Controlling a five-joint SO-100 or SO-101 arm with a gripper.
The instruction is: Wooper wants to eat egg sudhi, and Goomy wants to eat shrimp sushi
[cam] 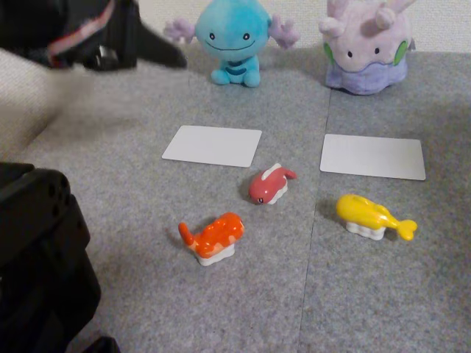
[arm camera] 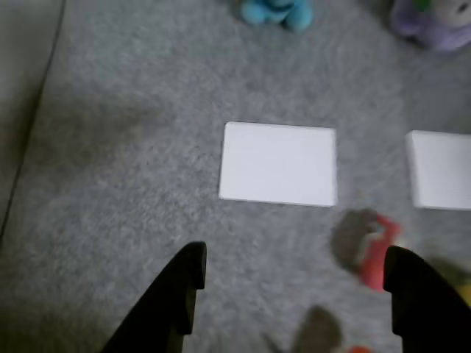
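The blue Wooper (cam: 232, 40) sits at the back centre, with the lavender Goomy (cam: 366, 48) to its right. A white card lies in front of each. The orange shrimp sushi (cam: 213, 237) stands on the grey carpet at front centre. The yellow egg sushi (cam: 372, 215) is to the right, below Goomy's card. My gripper (cam: 158, 50) hangs blurred in the air at the top left, far from the toys. In the wrist view the gripper (arm camera: 294, 268) is open with nothing between its black fingers (arm camera: 184, 294). Wooper's feet (arm camera: 276, 11) and Goomy's lower edge (arm camera: 434, 22) show at the top.
A pink-red sushi toy (cam: 270, 184) (arm camera: 379, 254) lies between the two white cards (cam: 212, 145) (cam: 373, 157). The arm's black base (cam: 37, 257) fills the lower left. A beige surface borders the carpet (cam: 132, 294) at the far left.
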